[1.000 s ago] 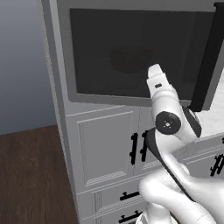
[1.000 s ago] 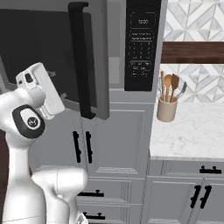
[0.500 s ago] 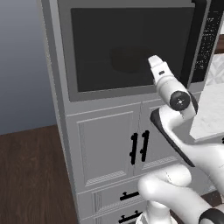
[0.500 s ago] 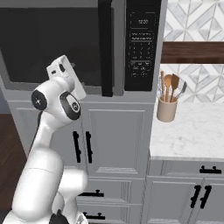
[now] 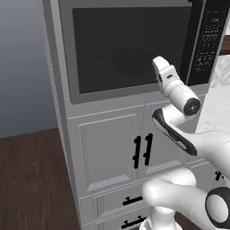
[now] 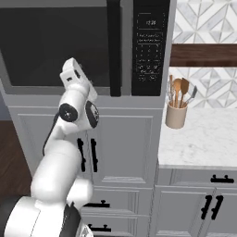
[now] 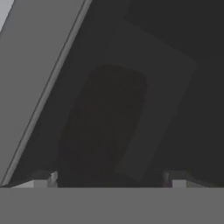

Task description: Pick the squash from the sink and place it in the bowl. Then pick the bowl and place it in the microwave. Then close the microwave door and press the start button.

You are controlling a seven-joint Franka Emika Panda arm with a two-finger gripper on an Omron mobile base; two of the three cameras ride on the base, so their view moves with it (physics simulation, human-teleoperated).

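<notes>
door: microwave door [image 5: 130,45] looks shut; bowl [image 7: 103,124] dim behind glass | claw: gripper [image 7: 109,177] spread wide, empty, at pane | risk: keypad [image 6: 150,44] at 3 o'clock; wide jaws may hit wrong key

A white marble counter [image 6: 203,139] carries a beige crock [image 6: 176,115] of wooden utensils beside the microwave [image 6: 92,44].
</notes>
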